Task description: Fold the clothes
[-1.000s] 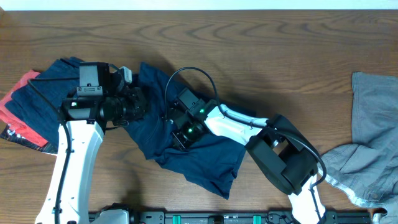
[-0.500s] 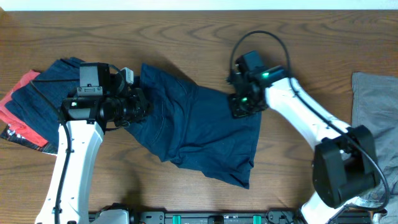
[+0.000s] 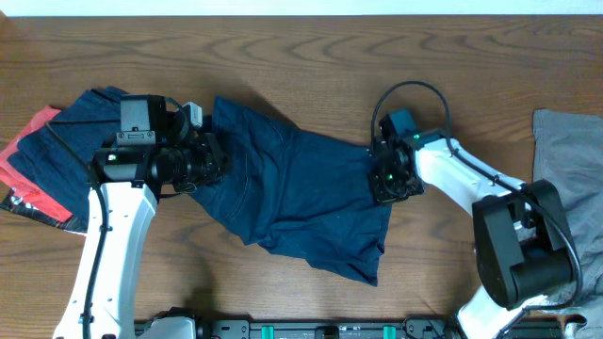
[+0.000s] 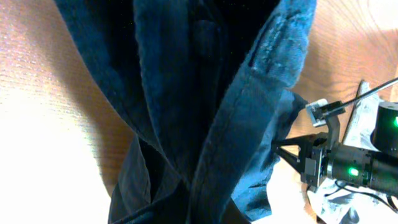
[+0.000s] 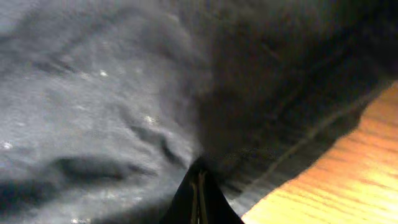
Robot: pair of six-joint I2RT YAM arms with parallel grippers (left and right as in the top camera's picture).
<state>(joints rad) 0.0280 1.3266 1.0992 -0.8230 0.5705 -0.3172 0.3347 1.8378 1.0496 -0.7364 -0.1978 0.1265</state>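
Navy shorts (image 3: 301,202) lie spread across the middle of the wooden surface (image 3: 330,56). The left hand (image 3: 217,156) is clamped on their left edge and the right hand (image 3: 388,181) is pinched shut on their right. A grey garment (image 3: 565,151) lies far right, a red garment (image 3: 24,155) far left.

Matt, soft cloth on navy shorts (image 3: 301,198); table (image 3: 283,47) smooth wood w/ grain.

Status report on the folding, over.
Left gripper shut on dark navy blue fabric shorts, left edge. Right gripper shut on right edge. Shorts stretched between. Light grey fabric garment apart, far right.
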